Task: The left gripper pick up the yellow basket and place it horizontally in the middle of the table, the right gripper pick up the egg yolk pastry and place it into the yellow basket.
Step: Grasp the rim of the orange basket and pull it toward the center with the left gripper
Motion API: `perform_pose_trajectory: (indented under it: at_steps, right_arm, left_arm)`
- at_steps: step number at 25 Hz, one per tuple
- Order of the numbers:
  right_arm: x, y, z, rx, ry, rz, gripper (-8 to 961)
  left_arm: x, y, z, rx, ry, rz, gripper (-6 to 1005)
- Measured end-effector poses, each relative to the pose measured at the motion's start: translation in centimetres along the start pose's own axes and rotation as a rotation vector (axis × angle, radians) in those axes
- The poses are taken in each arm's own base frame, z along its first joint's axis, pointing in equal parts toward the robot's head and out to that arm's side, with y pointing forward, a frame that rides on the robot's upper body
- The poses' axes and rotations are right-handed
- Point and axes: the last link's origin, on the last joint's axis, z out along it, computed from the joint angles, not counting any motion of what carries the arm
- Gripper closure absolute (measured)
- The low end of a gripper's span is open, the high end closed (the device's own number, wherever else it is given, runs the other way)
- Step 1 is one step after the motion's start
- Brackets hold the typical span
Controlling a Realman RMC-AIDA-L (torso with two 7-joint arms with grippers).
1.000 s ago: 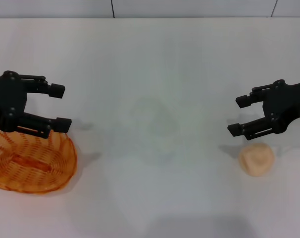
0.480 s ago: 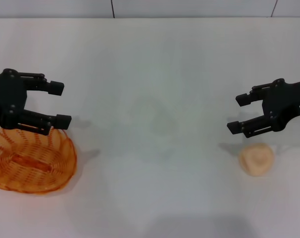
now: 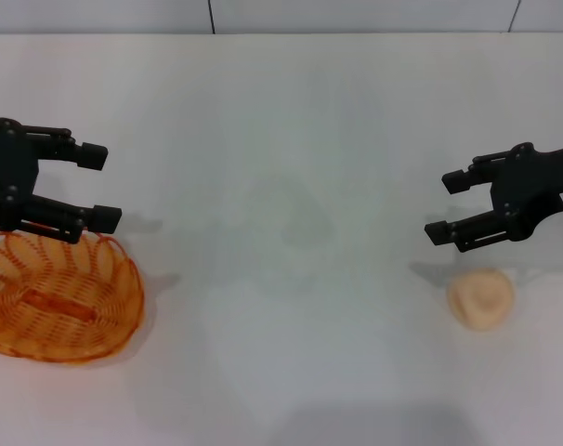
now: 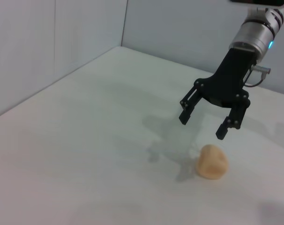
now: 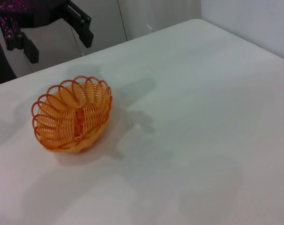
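The yellow basket (image 3: pixel 58 297) rests on the table (image 3: pixel 281 121) at its near left; in the right wrist view the yellow basket (image 5: pixel 72 115) stands upright with its looped rim up. My left gripper (image 3: pixel 100 186) hangs open just beyond the basket's far rim, holding nothing. That left gripper (image 5: pixel 60 47) also appears in the right wrist view, above and behind the basket. The egg yolk pastry (image 3: pixel 481 297) lies at the right. My right gripper (image 3: pixel 445 206) is open above the pastry's far side, apart from it. The left wrist view shows the right gripper (image 4: pixel 202 126) over the pastry (image 4: pixel 212 161).
Grey wall panels (image 3: pixel 356 14) run along the table's far edge. A wide bare stretch of white tabletop (image 3: pixel 281 279) separates the basket and the pastry.
My left gripper has shifted left and a little toward the far side, off the basket's rim. The right gripper has barely moved. Basket and pastry stay put.
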Motion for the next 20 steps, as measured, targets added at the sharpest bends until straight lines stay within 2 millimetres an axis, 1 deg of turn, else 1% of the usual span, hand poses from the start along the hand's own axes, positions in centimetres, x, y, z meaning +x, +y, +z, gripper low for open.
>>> perform_pose_trajectory:
  at_steps: [5,10,16,20]
  right_arm:
    - [-0.1,-0.1,0.0,0.004,-0.004,0.001,159]
    - [0.0,-0.2,0.1,0.007,-0.007,0.006,159]
    - [0.1,-0.3,0.2,0.011,-0.019,0.019,159]
    - [0.1,-0.3,0.2,0.008,-0.022,0.022,159]
  left_arm:
    - [0.1,-0.3,0.1,0.002,-0.042,-0.002,127]
    - [0.2,-1.1,0.0,0.028,-0.132,-0.034,130]
    - [0.2,-2.4,-1.2,0.092,-0.280,-0.097,133]
    - [-0.3,-2.9,-2.0,0.133,-0.370,-0.156,135]
